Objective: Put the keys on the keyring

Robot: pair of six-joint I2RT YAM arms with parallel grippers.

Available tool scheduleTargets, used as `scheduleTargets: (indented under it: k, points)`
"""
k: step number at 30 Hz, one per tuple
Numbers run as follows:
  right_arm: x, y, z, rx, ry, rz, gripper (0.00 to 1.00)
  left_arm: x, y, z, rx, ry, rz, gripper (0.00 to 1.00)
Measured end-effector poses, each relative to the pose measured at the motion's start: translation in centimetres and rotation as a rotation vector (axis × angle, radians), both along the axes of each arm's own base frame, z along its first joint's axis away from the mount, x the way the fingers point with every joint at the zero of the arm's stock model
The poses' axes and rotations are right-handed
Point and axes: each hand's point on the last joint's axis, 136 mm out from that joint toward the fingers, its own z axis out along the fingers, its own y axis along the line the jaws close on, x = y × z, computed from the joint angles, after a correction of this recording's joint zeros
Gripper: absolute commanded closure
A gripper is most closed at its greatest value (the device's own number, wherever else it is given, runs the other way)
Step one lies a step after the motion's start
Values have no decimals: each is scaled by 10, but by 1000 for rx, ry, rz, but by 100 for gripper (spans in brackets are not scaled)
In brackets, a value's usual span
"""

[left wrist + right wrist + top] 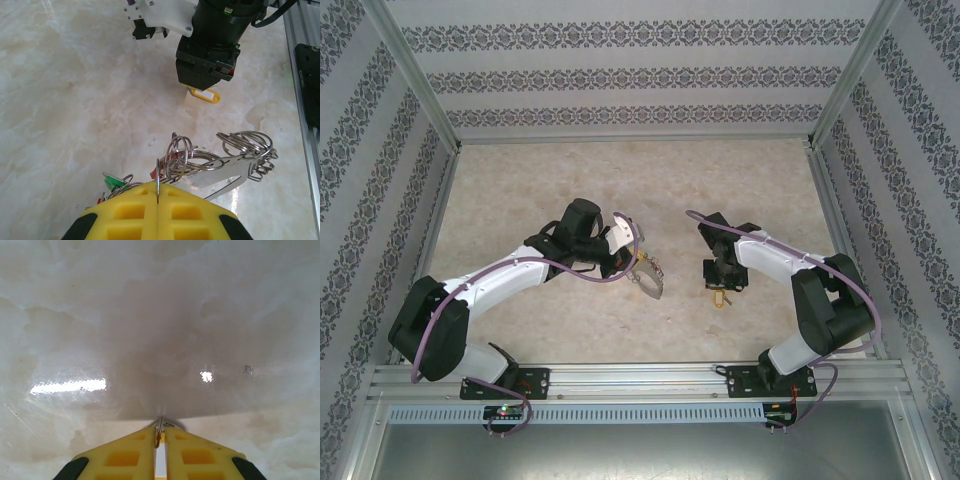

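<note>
My left gripper [633, 264] [157, 190] is shut on the thin metal rim of the keyring [220, 161] [649, 279]. The keyring is a silver hoop hung with many small split rings, and it hangs well above the table. Keys with a green tag [114, 181] and red tags [171, 158] hang on it beside my fingers. To the right, my right gripper [720, 288] [160, 432] points down at the table. Its yellow fingers [134, 450] are part open around the thin metal loop of a key with a yellow tag [205, 95] [724, 299], which sticks out below the jaws.
The pale marble-patterned table [620, 170] is walled by patterned panels with aluminium frame posts. An aluminium rail [640, 380] carrying both arm bases runs along the near edge. About a gripper's width of bare table separates the keyring from the right gripper.
</note>
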Motion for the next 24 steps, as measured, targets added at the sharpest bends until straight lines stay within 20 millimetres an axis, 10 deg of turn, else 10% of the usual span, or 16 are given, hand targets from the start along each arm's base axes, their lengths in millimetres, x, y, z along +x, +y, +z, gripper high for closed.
scheduleTargets:
  k: [24]
  points:
    - [1, 0, -2, 5, 6, -3, 86, 0, 1, -2, 7, 7, 3, 100]
